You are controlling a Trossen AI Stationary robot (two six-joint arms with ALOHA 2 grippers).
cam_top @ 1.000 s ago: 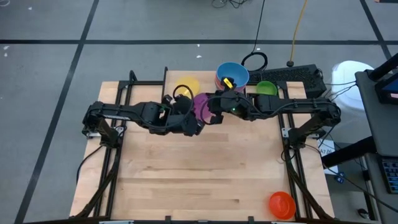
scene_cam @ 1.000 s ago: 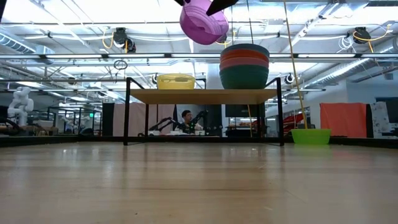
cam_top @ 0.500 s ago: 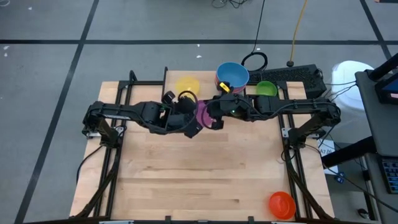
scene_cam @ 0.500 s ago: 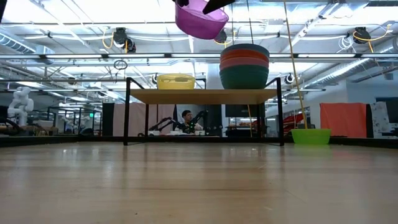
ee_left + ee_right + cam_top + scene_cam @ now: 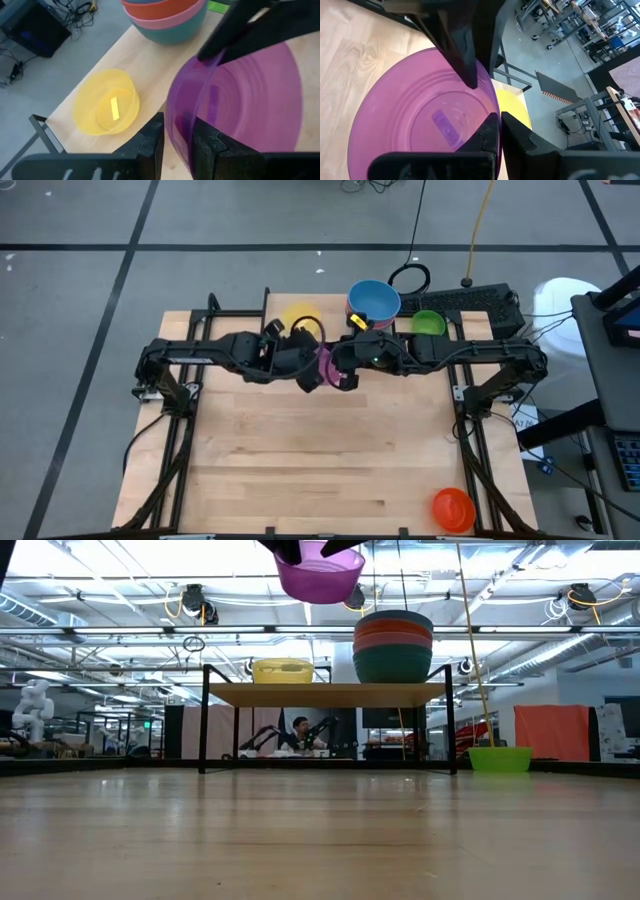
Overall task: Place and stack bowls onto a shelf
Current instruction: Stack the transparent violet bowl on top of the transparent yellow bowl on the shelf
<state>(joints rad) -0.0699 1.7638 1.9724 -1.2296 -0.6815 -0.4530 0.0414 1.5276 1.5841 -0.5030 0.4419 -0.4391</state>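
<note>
The right gripper's jaws are clamped on the purple bowl's (image 5: 320, 572) rim, the left gripper's jaws part open around the rim close by on the same side, holding it high above the counter (image 5: 330, 460), beside the shelf (image 5: 327, 694) bearing the yellow bowl (image 5: 283, 670) and a stack (image 5: 393, 645).

Light-wood surface (image 5: 330, 470) fills centre, grey floor (image 5: 90, 280) around. Orange bowl (image 5: 452, 508) sits alone on surface at near right corner. Green bowl (image 5: 500, 759) rests on surface just beside shelf's right end. Shelf (image 5: 328, 694), light-wood board on thin black legs, stands at far edge. On shelf: yellow bowl (image 5: 283, 670) toward left, stack (image 5: 393, 646) toward right, teal bottom, pink, red, blue on top.
</note>
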